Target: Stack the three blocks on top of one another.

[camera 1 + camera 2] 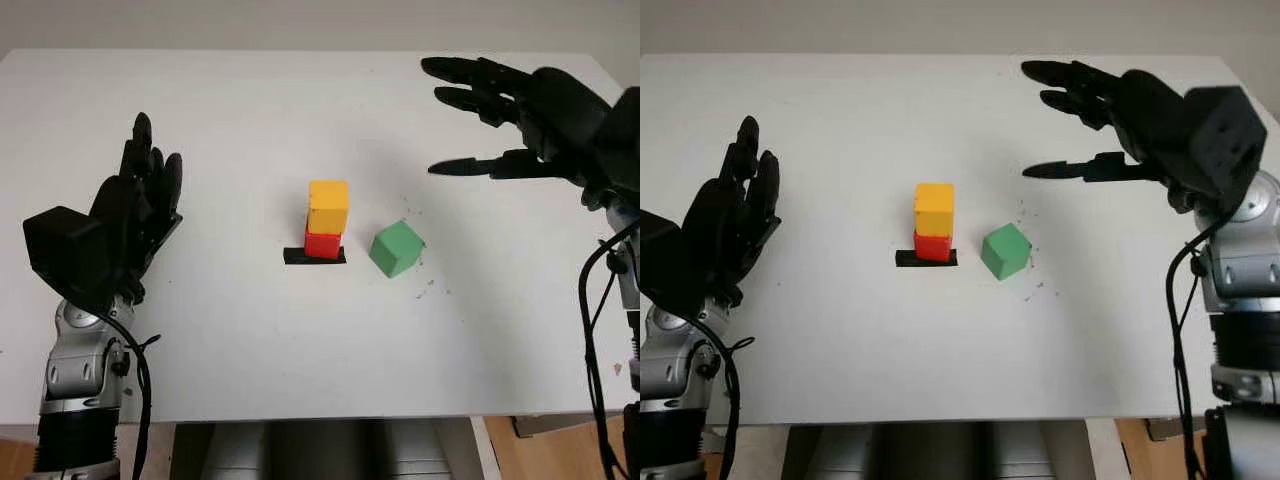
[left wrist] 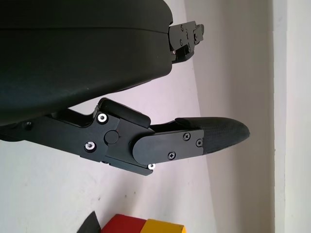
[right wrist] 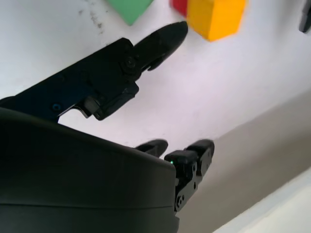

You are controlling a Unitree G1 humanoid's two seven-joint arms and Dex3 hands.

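Observation:
A yellow block (image 1: 328, 206) sits on top of a red block (image 1: 322, 244), which stands on a black tape mark (image 1: 314, 256) at the table's middle. A green block (image 1: 397, 248) lies on the table just right of that stack, turned at an angle and apart from it. My right hand (image 1: 470, 115) hovers open above the table at the back right, well beyond the green block and holding nothing. My left hand (image 1: 140, 190) is open at the left side, far from the blocks. The right wrist view shows the green block (image 3: 129, 8) and the yellow block (image 3: 216, 18) past my fingers.
The white table (image 1: 230, 340) spreads wide around the blocks, its front edge near the bottom of the head views. A few small dark specks (image 1: 432, 288) mark the surface right of the green block. Floor and table legs show below the front edge.

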